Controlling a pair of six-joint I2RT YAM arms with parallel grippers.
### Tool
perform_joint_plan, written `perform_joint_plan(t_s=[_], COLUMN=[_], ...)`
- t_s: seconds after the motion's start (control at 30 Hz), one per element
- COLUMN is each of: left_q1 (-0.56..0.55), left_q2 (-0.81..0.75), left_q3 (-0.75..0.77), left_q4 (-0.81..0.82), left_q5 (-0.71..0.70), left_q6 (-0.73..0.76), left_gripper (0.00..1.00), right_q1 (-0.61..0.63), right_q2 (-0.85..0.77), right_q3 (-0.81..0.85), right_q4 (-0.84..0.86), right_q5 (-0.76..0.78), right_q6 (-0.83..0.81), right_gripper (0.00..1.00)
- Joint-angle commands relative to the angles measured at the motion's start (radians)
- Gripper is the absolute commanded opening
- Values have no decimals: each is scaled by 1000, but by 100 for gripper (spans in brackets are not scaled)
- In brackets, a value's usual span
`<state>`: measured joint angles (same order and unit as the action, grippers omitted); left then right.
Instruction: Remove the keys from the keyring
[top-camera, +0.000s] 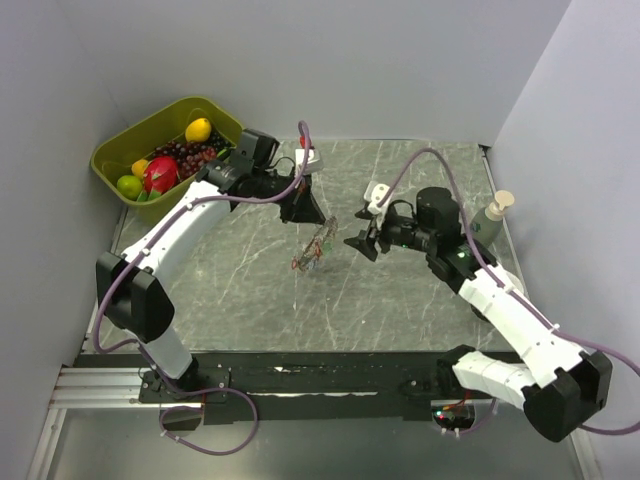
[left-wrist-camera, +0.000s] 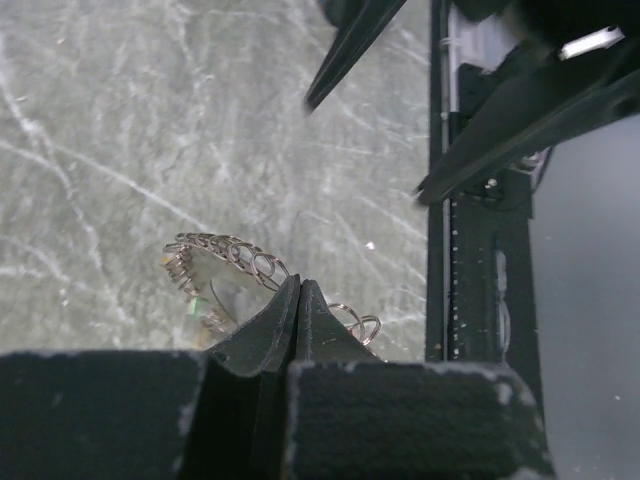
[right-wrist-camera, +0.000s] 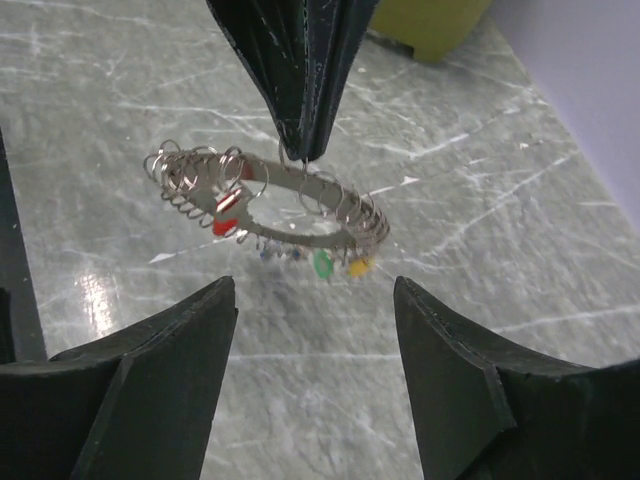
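Note:
The keyring (top-camera: 315, 250) is a silvery loop strung with many small wire rings, hanging in the air over the middle of the table. My left gripper (top-camera: 308, 215) is shut on its upper edge; in the left wrist view the pressed-together tips (left-wrist-camera: 298, 285) pinch the keyring (left-wrist-camera: 225, 255). From the right wrist the keyring (right-wrist-camera: 270, 200) lies nearly flat, with tiny keys hanging from it: red (right-wrist-camera: 225, 205), green (right-wrist-camera: 323, 263), yellow (right-wrist-camera: 360, 266). My right gripper (right-wrist-camera: 315, 290) is open just short of the ring, with nothing between its fingers. From above, the right gripper (top-camera: 358, 243) sits just right of the ring.
A green bin (top-camera: 165, 120) of toy fruit stands at the back left behind the left arm. A soap bottle (top-camera: 493, 215) stands at the right wall beside the right arm. A black rail (top-camera: 330, 375) runs along the table's near edge.

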<state>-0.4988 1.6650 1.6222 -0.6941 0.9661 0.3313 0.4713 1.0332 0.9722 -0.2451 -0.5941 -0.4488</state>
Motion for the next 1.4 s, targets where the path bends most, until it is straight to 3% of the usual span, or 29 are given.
perform_joint_plan(t_s=[0.0,0.37,0.87,1.1,1.2,1.37], left_q1=[-9,-12,-18,-20,-21,-21], left_q2=[-54,-56,-70,-77,-80,-82], left_q3=[-10,-67,-90,-96,-99,-104], left_q4=[50,217,255,269,271,271], left_q5=[128,118,183,194,198,189], left_q6=[-9,-184,-216,-230,-232,-227], left_gripper=[1,1,1,1,1,1], right_q1=[38,53,61,63,63,63], right_q2=[25,39,82,119,122,84], right_q3=[-36,-127,-144,-144,-150,-168], right_q4=[119,242,313,325,336,343], right_q5=[60,79,-16,-24,-41,-73], right_q6=[36,128,205,217,226,217], right_gripper=[70,72,74,71,64,60])
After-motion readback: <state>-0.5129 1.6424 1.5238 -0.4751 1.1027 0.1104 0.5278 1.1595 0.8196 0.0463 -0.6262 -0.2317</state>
